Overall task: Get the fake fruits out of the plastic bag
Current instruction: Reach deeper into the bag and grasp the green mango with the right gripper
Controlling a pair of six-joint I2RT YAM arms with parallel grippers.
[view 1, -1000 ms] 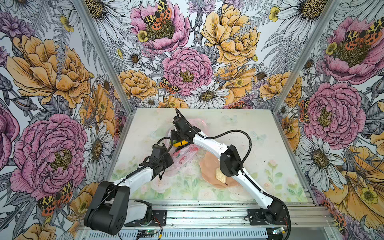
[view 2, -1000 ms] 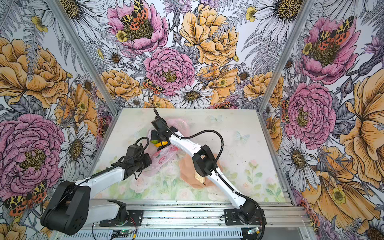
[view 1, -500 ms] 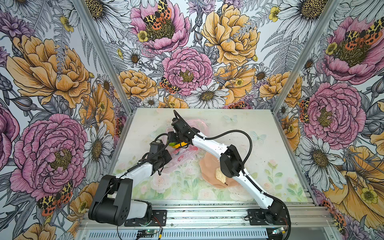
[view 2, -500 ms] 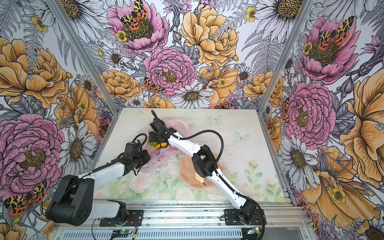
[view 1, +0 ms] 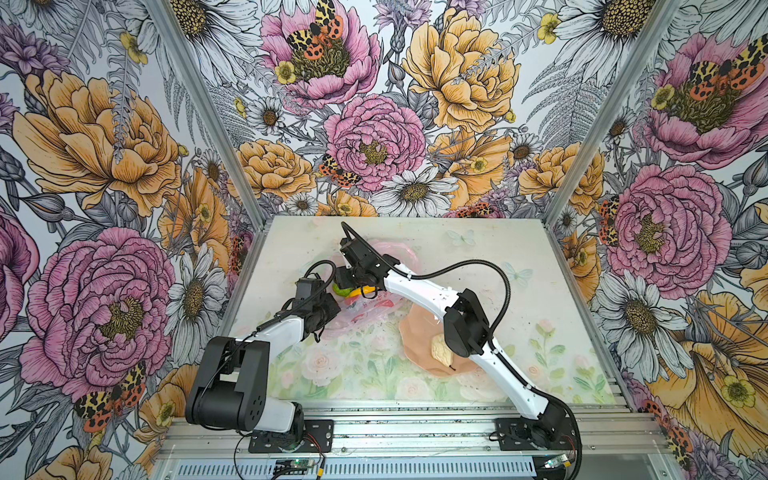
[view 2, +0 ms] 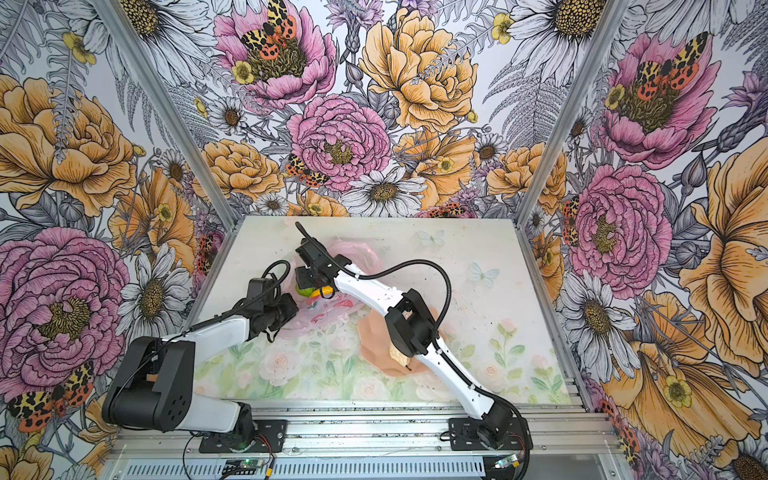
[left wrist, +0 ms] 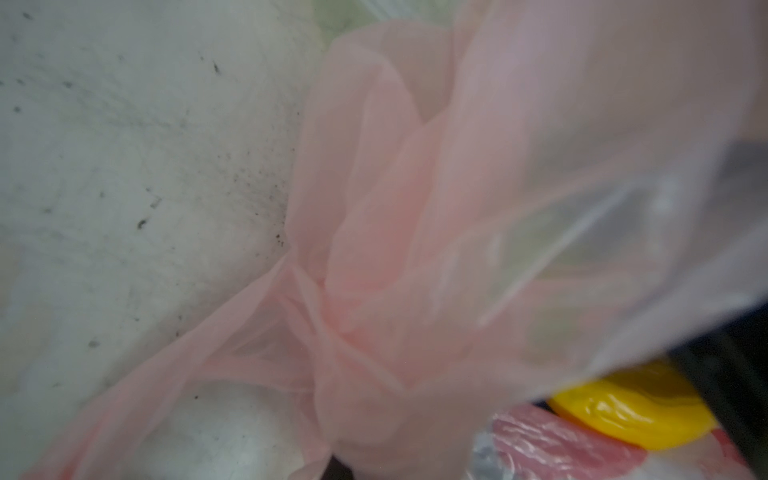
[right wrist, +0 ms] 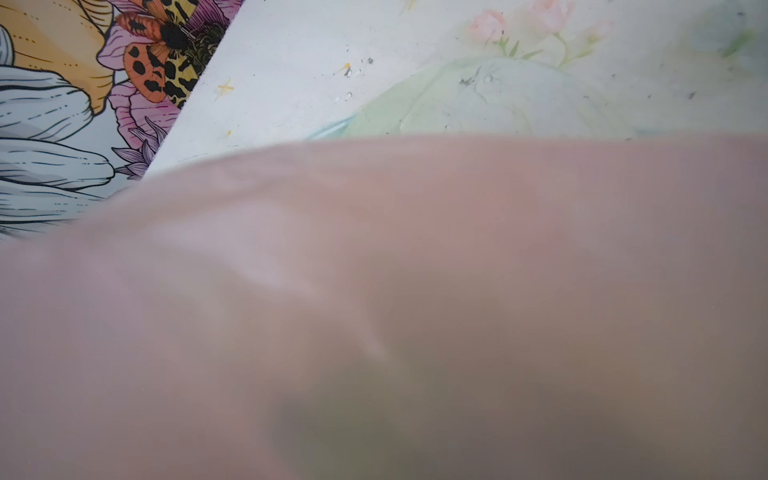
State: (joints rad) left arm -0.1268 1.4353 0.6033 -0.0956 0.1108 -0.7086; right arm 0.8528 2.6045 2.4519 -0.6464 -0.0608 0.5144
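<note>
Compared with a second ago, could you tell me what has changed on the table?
The left gripper, shut on the plastic bag, edged slightly forward. The right gripper rose slightly over the lime-green fruit and yellow fruit. The plate and pear stayed put.

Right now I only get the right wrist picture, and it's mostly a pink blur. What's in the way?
Observer: That's the plastic bag. In both top views the right gripper is pushed in among its folds, so the film covers your camera.
Operator: Any fruit near it?
Observer: Yes. A lime-green fruit and a yellow fruit show just beneath that gripper, though I can't tell whether it grips either.
Operator: Is anything out of the bag?
Observer: A cream pear lies on the peach plate, partly hidden by the right arm.
</note>
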